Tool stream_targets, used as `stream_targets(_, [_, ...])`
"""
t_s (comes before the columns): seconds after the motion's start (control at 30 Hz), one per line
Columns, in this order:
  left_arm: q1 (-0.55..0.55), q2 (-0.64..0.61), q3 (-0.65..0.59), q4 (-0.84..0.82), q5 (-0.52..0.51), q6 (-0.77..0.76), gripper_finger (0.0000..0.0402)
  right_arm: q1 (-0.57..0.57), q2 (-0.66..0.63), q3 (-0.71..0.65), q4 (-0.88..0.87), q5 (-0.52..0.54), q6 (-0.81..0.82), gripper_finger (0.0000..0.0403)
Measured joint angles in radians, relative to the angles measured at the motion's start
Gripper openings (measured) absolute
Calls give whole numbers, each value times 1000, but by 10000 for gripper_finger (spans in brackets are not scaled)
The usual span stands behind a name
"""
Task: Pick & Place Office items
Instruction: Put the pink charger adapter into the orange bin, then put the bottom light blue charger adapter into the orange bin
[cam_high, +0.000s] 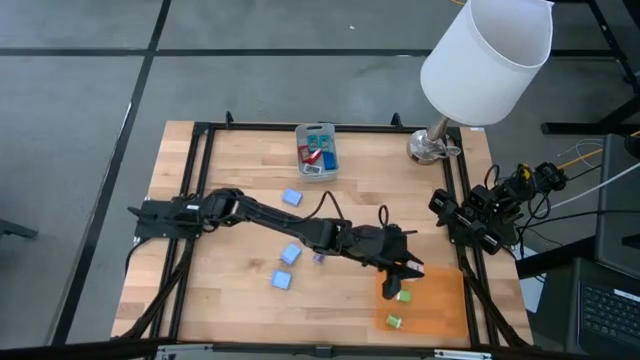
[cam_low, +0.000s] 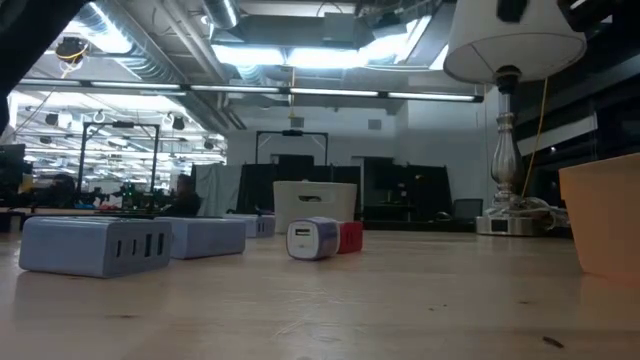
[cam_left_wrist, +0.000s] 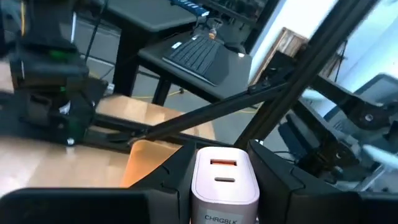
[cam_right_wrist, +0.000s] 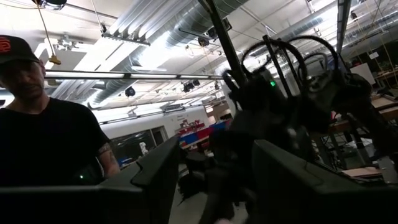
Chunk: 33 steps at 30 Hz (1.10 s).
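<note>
Charger (cam_left_wrist: 222, 183) clamped in left pincer (cam_high: 400, 283) above mat (cam_high: 440, 300); early release risks toppling onto green items (cam_high: 404, 296). Right pincer (cam_right_wrist: 211, 180) parked, gap empty.

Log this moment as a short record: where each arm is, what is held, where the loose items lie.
left end effector: reaching over the flat orange mat, shut on a white blocky charger
right end effector: parked at the table's right edge, empty
on mat: two small green blocks
on bare wood: three small blue blocks
grey translucent plastic bin: far edge, holding red and teal pieces
white-shaded lamp: far right corner
</note>
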Motion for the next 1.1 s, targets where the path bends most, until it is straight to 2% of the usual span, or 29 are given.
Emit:
stream_targets(0.07, [4,36,0,91,6,-23,111,0,0,0,-2,-2,0,201])
stream_targets(0.17, [5,70,-2,144,18,-63,111,0,0,0,-3,-2,1,201])
stream_targets(0.33, [9,114,-1,124,49,-103,111,0,0,0,-10,-2,3,201])
stream_targets(0.67, [12,112,0,101,75,-79,115,0,0,0,-15,-2,0,201])
stream_targets(0.93, [9,112,0,127,74,-60,269,0,0,0,-15,-2,1,201])
stream_targets(1.0, [9,112,0,128,74,-61,286,0,0,0,-15,-2,1,200])
stream_targets(1.1, [9,112,0,127,72,-66,292,0,0,0,-15,-2,3,200])
